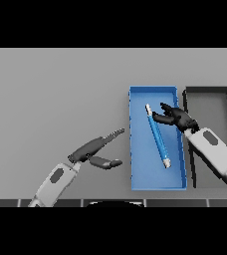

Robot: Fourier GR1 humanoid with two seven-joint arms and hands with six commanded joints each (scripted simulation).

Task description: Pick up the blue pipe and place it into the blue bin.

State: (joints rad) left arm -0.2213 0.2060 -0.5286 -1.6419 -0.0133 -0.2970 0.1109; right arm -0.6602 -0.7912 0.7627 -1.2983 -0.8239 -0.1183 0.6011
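The blue pipe (158,136) with pale ends lies slanted inside the blue bin (134,149), resting on its floor. My right hand (177,117) hovers over the bin's upper right part, just right of the pipe's top end, fingers spread and holding nothing. My left hand (93,148) rests over the table left of the bin, fingers stretched out toward the bin's left wall, thumb apart below them.
A dark grey bin (187,99) stands directly right of the blue bin, partly covered by my right forearm. Grey table surface stretches to the left and behind both bins.
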